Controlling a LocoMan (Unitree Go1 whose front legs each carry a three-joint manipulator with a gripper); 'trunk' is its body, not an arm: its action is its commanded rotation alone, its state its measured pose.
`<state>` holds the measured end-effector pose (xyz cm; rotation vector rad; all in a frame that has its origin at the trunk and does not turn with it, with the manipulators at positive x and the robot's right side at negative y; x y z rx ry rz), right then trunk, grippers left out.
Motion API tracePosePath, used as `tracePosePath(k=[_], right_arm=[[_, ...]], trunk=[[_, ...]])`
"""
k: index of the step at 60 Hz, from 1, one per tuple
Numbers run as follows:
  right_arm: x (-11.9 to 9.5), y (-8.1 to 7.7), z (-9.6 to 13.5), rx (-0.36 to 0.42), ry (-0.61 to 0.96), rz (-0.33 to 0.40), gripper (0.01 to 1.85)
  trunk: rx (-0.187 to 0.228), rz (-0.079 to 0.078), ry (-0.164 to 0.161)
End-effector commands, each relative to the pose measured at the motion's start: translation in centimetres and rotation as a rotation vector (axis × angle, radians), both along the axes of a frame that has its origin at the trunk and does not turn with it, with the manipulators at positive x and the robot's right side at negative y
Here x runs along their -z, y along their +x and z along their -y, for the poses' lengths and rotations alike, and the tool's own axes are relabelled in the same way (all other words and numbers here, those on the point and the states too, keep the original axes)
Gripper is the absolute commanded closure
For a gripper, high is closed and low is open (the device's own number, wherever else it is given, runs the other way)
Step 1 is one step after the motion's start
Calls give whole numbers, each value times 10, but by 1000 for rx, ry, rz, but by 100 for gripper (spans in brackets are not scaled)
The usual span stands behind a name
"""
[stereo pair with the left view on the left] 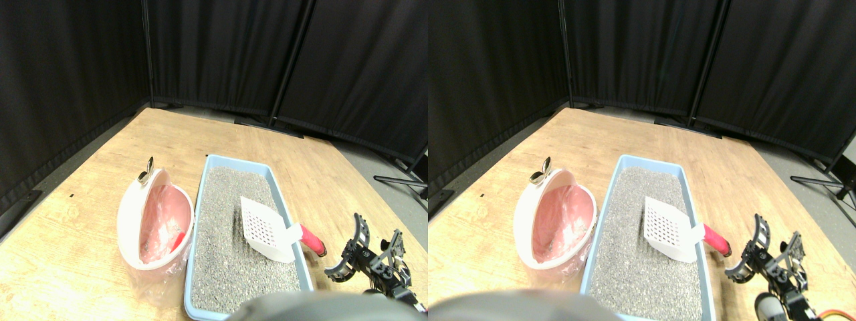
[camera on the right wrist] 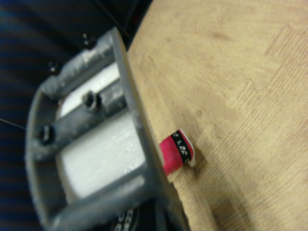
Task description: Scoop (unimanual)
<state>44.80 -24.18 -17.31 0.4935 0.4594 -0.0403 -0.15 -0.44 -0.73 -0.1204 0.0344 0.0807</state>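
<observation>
One tray, one bin, one scoop, one claw on a wooden table [stereo pair with the left view on the left: 87, 261].

The long blue tray [stereo pair with the left view on the left: 198, 200] is full of gritty grey sand [stereo pair with the left view on the left: 227, 241]. Just beside it stands a round white bin [stereo pair with the left view on the left: 127, 214] lined with a thin pink bag [stereo pair with the left view on the left: 160, 221]. The white scoop [stereo pair with the left view on the left: 267, 231], flat and full of holes, lies on the sand with its pink handle [stereo pair with the left view on the left: 311, 239] over the tray's edge. The black claw [stereo pair with the left view on the left: 374, 251] hangs near the handle, spread wide and holding nothing.

Right manipulator [stereo pair with the left view on the left: 374, 257]: black curved open-frame jaws, grey metal struts w/ dark screws, white padding inside
</observation>
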Motion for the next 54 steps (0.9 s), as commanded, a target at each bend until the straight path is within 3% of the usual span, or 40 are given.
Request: tracePosePath(k=[1, 2, 3, 5, 9, 12, 14, 17, 20, 27, 41, 47, 54], right_arm=[[-14, -2, -7, -60, -33, 150, 106], [-14, -2, -7, -60, -33, 150, 106], [-16, -5, -7, -66, -50, 190, 131], [-17, -5, -8, -68, -59, 198, 137], [-21, -10, -9, -115, -124, 317, 180], [-21, -11, -9, -111, -135, 325, 180], [-22, -14, -8, -129, -144, 396, 180], [-22, -17, -8, -140, -175, 420, 180], [-21, -22, -6, -174, -259, 505, 180], [-17, -33, -6, -188, -370, 598, 180], [-1, -51, -6, -199, -567, 631, 180], [2, -55, -12, -199, -588, 627, 180], [6, -56, -16, -224, -608, 648, 180]], trunk=[[10, 5, -8], [13, 4, -6], [16, 4, -5], [18, 5, -3], [28, 5, 3], [34, 5, 7], [40, 4, 12], [46, 3, 16], [53, 2, 21], [64, -1, 31], [86, -6, 49], [91, -1, 53], [99, -5, 54]])
